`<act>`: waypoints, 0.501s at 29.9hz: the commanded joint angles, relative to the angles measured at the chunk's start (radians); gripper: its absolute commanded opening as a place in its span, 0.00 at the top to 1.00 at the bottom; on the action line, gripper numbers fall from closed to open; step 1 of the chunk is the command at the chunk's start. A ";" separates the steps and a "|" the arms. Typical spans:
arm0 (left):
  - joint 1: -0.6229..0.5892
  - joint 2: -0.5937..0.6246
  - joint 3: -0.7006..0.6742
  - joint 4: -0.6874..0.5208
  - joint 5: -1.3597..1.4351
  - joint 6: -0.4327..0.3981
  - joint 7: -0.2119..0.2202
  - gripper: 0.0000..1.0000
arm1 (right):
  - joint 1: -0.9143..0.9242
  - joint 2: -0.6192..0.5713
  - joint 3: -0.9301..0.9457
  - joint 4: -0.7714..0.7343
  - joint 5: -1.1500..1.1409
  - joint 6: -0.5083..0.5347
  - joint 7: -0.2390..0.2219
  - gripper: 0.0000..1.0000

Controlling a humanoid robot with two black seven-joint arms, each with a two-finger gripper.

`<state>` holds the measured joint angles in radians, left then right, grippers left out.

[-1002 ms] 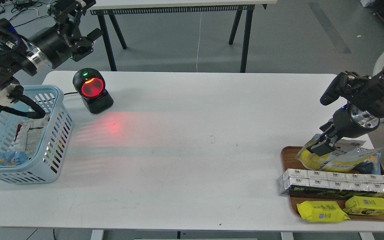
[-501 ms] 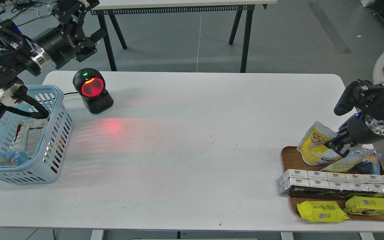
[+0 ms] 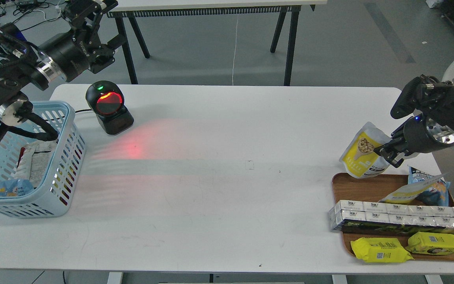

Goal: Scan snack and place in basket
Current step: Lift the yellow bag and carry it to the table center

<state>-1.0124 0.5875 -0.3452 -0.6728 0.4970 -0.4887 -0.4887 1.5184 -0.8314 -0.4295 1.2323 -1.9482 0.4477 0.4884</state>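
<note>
The snack point(image 3: 363, 154) is a yellow and white pouch with beige nuts pictured on its front. My right gripper point(image 3: 387, 152) is shut on its right edge and holds it in the air just above the far left corner of the brown wooden tray point(image 3: 359, 188). The light blue slotted basket point(image 3: 63, 157) stands at the table's left edge with some packets inside. My left gripper point(image 3: 106, 44) is raised beyond the table's far left corner, above the black scanner point(image 3: 108, 106) with its red window; its fingers are dark and I cannot tell them apart.
The tray holds a row of silver-white cartons point(image 3: 400, 218), two flat yellow packs point(image 3: 380, 249), and a blue-and-yellow crinkled bag point(image 3: 424, 187). The scanner throws red light onto the white table point(image 3: 227, 177). A second table's black legs point(image 3: 290, 43) stand behind.
My right gripper closed on the pouch in the tray and has lifted it up and slightly left, clear of the other bags. My left arm has shifted only slightly.
</note>
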 commanded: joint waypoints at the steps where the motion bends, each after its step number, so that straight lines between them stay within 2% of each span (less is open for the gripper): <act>1: -0.002 0.000 0.000 0.007 0.000 0.000 0.000 0.00 | 0.028 0.081 0.040 -0.014 0.002 0.005 0.000 0.99; 9: -0.008 0.003 -0.009 0.013 -0.008 0.000 0.000 0.00 | 0.120 0.369 0.063 -0.123 0.003 0.008 0.000 1.00; 15: -0.009 0.005 -0.049 0.029 -0.032 0.000 0.000 0.00 | 0.121 0.653 0.104 -0.258 0.008 0.012 0.000 1.00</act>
<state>-1.0198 0.5920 -0.3853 -0.6480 0.4766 -0.4887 -0.4887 1.6388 -0.3046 -0.3408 1.0316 -1.9432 0.4563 0.4887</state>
